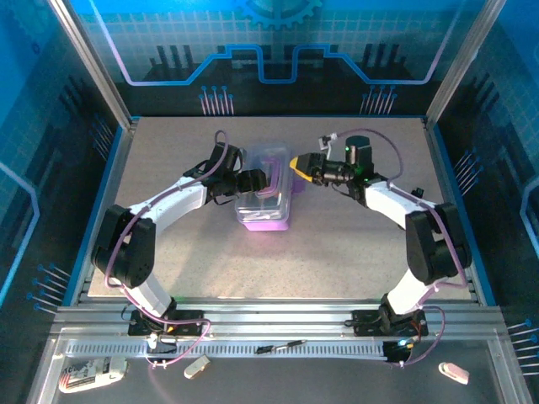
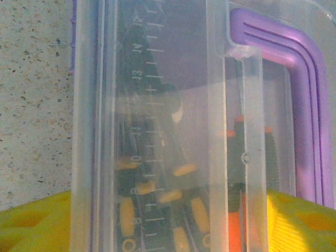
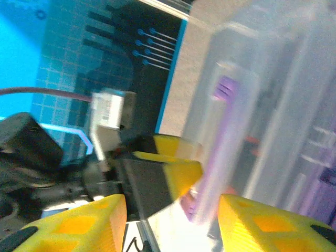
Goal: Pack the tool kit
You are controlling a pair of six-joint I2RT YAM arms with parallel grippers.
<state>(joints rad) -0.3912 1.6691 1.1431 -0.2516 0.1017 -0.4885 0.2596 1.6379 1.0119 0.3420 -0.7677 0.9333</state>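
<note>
Speckled table (image 1: 337,252), tool kit (image 1: 268,202) between left pincer (image 1: 251,182) and right pincer (image 1: 296,164)

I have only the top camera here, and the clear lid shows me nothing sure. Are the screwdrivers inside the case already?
Observer: Yes. The left wrist view shows screwdrivers with yellow and orange handles through the lid of the case.
Operator: Does the right gripper hold the case?
Observer: It seems not. In the right wrist view its jaws stand apart with nothing between them.
</note>
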